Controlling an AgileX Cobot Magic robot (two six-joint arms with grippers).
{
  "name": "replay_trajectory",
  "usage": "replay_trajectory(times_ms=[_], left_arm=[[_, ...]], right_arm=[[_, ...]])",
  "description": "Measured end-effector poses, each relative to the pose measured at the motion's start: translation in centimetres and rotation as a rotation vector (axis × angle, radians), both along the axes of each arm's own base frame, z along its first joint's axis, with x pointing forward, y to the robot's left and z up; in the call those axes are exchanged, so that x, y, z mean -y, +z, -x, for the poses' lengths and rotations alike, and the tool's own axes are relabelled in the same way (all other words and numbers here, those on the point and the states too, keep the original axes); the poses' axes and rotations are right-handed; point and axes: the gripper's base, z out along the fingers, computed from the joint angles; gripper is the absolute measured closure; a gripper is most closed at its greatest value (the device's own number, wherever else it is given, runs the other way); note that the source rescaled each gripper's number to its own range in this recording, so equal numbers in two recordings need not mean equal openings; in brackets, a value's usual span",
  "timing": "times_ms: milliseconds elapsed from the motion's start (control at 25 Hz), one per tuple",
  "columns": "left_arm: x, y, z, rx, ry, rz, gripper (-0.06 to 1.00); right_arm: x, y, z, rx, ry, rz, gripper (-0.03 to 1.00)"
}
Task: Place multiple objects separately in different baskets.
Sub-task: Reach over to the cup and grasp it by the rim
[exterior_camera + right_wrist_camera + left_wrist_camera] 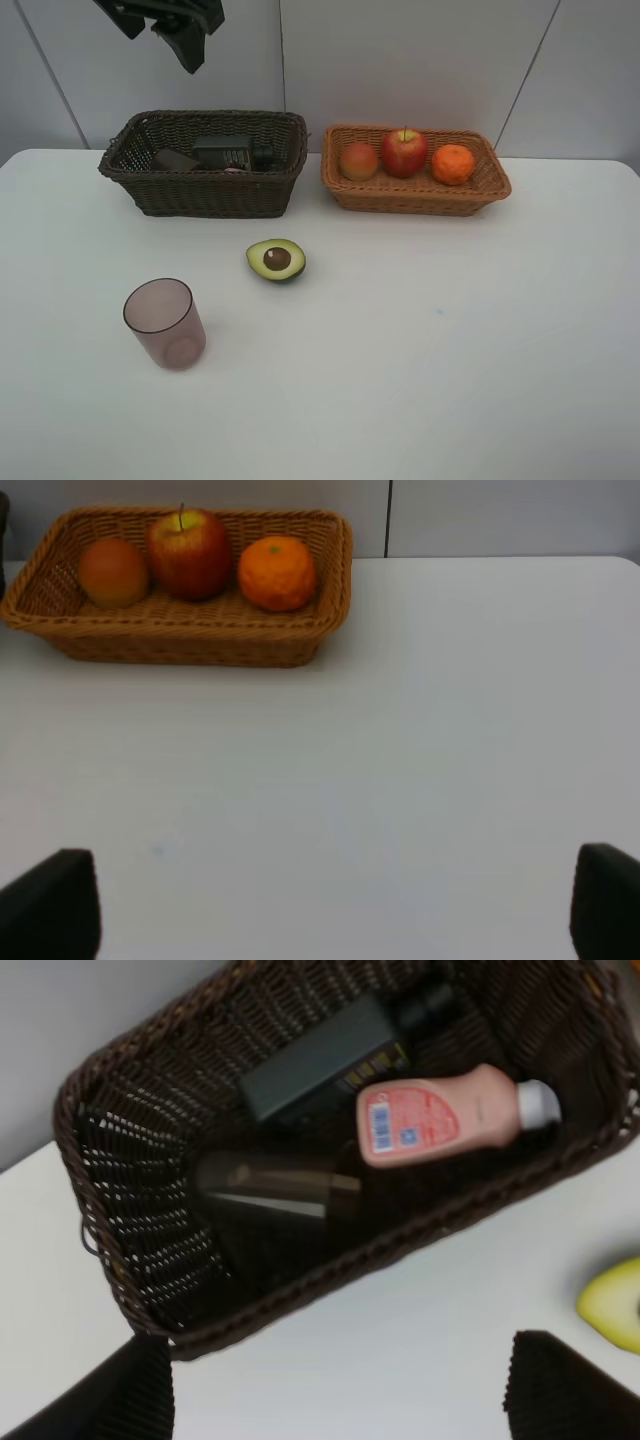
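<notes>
Mauve translucent cup (164,323) and halved green avocado (276,259) on white bench (450,380). Dark brown wicker basket (205,190) holds pink bottle (450,1115); orange-tan wicker basket (415,197) holds red apple (404,152), orange tangerine (453,164). Left fingers (110,1400), right fingers (50,905): apart, empty.

Colours on the white desk (450,350): a dark brown woven basket (205,190), an orange-tan woven basket (415,195), a red apple (404,152) streaked yellow, an orange tangerine (453,164), a peach-coloured fruit (358,160), an avocado half (276,259) with yellow-green flesh and brown pit, a translucent mauve cup (165,323), a pink white-capped bottle (450,1115).
</notes>
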Motion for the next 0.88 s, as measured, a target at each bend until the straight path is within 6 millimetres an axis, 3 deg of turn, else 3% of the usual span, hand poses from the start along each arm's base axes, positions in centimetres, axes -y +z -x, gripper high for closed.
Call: replay_trajectory(times_ms=[480, 880], left_arm=[[-2.8, -5.3, 7.7, -0.198, 0.052, 0.072, 0.05], [-3.7, -10.8, 10.1, -0.299, 0.073, 0.072, 0.05]], right_arm=[[0.0, 0.0, 0.0, 0.0, 0.0, 0.0, -0.03], [0.0, 0.0, 0.0, 0.0, 0.0, 0.0, -0.03]])
